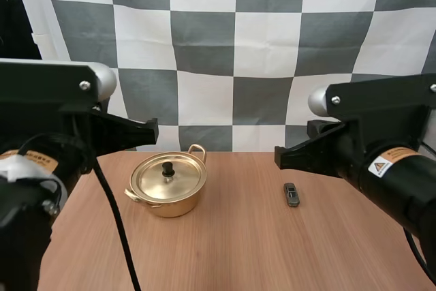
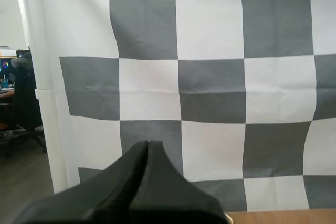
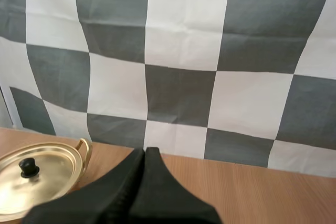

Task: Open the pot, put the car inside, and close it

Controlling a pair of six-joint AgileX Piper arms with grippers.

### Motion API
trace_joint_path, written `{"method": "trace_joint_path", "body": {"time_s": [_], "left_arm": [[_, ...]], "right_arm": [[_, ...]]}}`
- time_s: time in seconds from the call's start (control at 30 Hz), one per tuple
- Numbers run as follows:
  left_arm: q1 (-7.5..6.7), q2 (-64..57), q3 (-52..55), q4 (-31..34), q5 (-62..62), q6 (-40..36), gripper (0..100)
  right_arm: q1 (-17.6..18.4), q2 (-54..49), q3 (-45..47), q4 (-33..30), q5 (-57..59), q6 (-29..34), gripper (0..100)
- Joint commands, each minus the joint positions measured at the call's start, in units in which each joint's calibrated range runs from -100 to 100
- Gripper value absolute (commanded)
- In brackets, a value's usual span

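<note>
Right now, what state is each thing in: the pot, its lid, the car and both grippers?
pot: closed, upright on the table.
lid: seated on the pot.
car: on the table, outside the pot and apart from it.
left gripper: shut on nothing.
right gripper: shut on nothing.

A brass-coloured pot (image 1: 167, 185) sits upright, its black-knobbed lid (image 1: 167, 175) on; a small grey car (image 1: 291, 194) lies well apart.

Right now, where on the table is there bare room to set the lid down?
Bare wood lies between the pot and the toy car, and across the near side of the table in front of both. Nothing is crowded; tightest is the strip behind the pot.
</note>
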Motion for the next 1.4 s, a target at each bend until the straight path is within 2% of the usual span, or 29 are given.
{"method": "trace_joint_path", "body": {"time_s": [0.0, 0.13, 0.3, 0.43, 0.53, 0.57, 0.6, 0.63, 0.7, 0.73, 0.77, 0.8, 1.1, 1.2, 1.37], "left_arm": [[0.03, 13.0, -2.1, 0.0, 3.4, 1.8, 0], [-0.05, 27.6, -9.1, -0.4, 15.6, 6.9, 0], [-0.05, 42.6, -15.8, -0.6, 20.1, 7.9, 0], [-0.05, 52.8, -20.8, -0.6, 23.2, 11.4, 0], [-0.05, 59.0, -24.3, -0.6, 28.4, 11.6, 1], [-0.05, 61.5, -25.9, -0.6, 31.1, 11.6, 7], [-0.05, 63.0, -27.0, -0.6, 32.8, 11.7, 11], [-0.05, 64.5, -28.0, -0.6, 34.8, 11.7, 21], [-0.05, 67.7, -30.3, -1.3, 37.8, 11.7, 51], [-0.05, 69.0, -31.1, -1.8, 38.7, 12.1, 71], [-0.05, 69.9, -31.6, -2.5, 39.3, 12.6, 88], [-0.05, 71.0, -31.8, -3.3, 39.7, 13.7, 100], [-0.34, 78.8, -32.0, -5.9, 40.9, 18.2, 100], [-1.2, 82.1, -32.3, -5.9, 40.8, 18.5, 100], [-3.44, 85.7, -33.0, -5.6, 39.8, 18.6, 100]], "right_arm": [[0.0, 13.0, -2.7, -0.8, 1.0, 0.0, 0], [0.0, 26.9, -8.7, -1.2, 2.3, 0.0, 0], [0.0, 42.3, -17.6, -4.3, 11.2, -0.2, 0], [0.0, 51.3, -22.0, -9.5, 14.5, -0.2, 0], [0.0, 55.7, -23.9, -10.5, 16.0, -0.2, 0], [0.0, 56.5, -24.2, -10.5, 16.6, -0.2, 5], [0.0, 57.2, -24.5, -10.5, 16.6, -0.2, 19], [0.0, 57.7, -24.6, -10.5, 16.6, -0.2, 34], [0.0, 58.4, -24.9, -10.5, 16.6, -0.2, 80], [0.0, 58.5, -24.9, -10.5, 16.6, -0.2, 100], [0.0, 58.8, -24.9, -10.5, 16.4, -0.2, 100], [0.0, 58.9, -24.9, -10.5, 16.4, -0.2, 100], [0.0, 60.7, -24.9, -10.5, 13.3, -0.2, 100], [0.0, 61.9, -24.9, -10.5, 12.5, -0.2, 100], [0.0, 63.7, -25.1, -10.5, 11.5, -0.2, 100]]}}
